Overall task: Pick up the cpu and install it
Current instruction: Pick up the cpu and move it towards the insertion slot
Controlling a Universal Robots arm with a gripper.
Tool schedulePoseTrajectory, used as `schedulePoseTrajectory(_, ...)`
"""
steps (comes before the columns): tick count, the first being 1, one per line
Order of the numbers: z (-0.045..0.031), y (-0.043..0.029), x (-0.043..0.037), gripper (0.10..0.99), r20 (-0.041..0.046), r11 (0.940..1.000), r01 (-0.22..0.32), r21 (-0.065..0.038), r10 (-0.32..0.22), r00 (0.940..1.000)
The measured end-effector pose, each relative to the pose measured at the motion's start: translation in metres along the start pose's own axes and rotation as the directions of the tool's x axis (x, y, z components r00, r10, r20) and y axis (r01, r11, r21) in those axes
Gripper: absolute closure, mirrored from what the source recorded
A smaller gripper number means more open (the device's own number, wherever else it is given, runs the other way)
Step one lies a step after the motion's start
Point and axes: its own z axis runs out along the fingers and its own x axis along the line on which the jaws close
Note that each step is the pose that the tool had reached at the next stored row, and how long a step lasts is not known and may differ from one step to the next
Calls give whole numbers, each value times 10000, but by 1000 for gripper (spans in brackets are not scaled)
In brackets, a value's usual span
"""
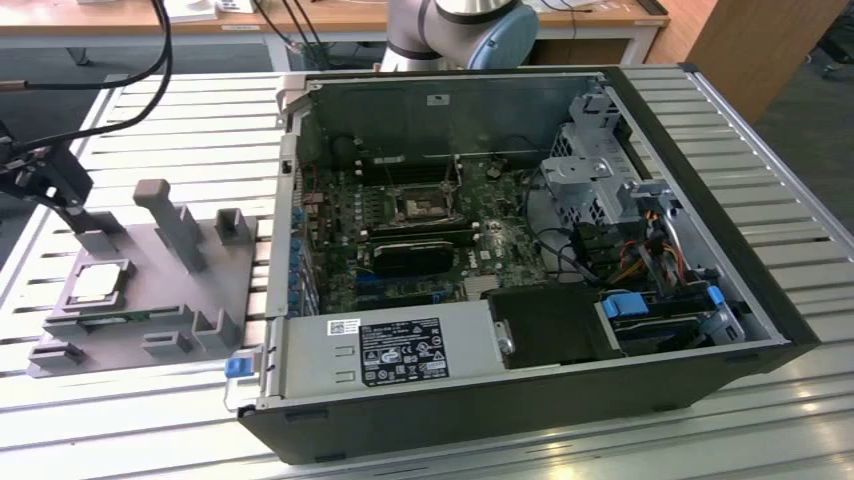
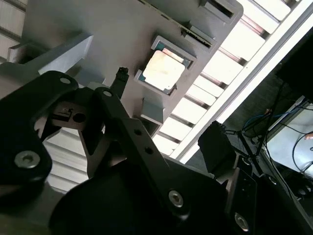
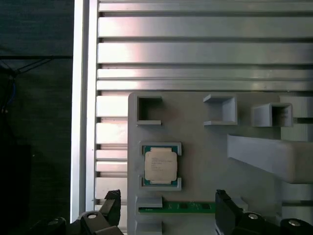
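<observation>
Cpu (image 3: pixel 160 165) sits in grey tray (image 3: pixel 205 156), at exterior view's left (not picked up yet). Gripper (image 3: pixel 166 201) hangs near, fingers (image 3: pixel 226 209) wide, holding nothing. Install in case (image 1: pixel 534 410) not done.

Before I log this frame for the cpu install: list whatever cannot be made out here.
Exterior view: the motherboard socket is too small and dark to tell whether it is empty.
First wrist view: the tool has its body cut off by the picture edge.
First wrist view: the cpu hides its own underside against the grey fixture.
</observation>
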Motion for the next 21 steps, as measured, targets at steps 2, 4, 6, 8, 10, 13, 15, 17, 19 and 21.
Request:
schedulePoseTrajectory(2,36,-5,3,231,-9,9998,186,-7,-186,9998)
schedulePoseTrajectory(4,72,-8,4,247,-12,9997,248,-8,-248,9997)
schedulePoseTrajectory(6,110,-10,4,318,-11,9997,247,-9,-247,9997)
schedulePoseTrajectory(8,145,-11,3,318,-12,9997,244,-8,-244,9997)
schedulePoseTrajectory(10,181,-13,3,318,-12,9997,242,-8,-242,9997)
schedulePoseTrajectory(13,236,-15,2,318,-12,9997,242,-8,-242,9997)
schedulePoseTrajectory(15,272,-17,2,318,-12,9997,242,-8,-242,9997)
schedulePoseTrajectory(17,309,-19,1,318,-12,9997,242,-8,-242,9997)
schedulePoseTrajectory(19,344,-21,1,318,-12,9997,242,-9,-242,9997)
schedulePoseTrajectory(21,353,-21,1,318,-14,9997,241,-7,-241,9997)
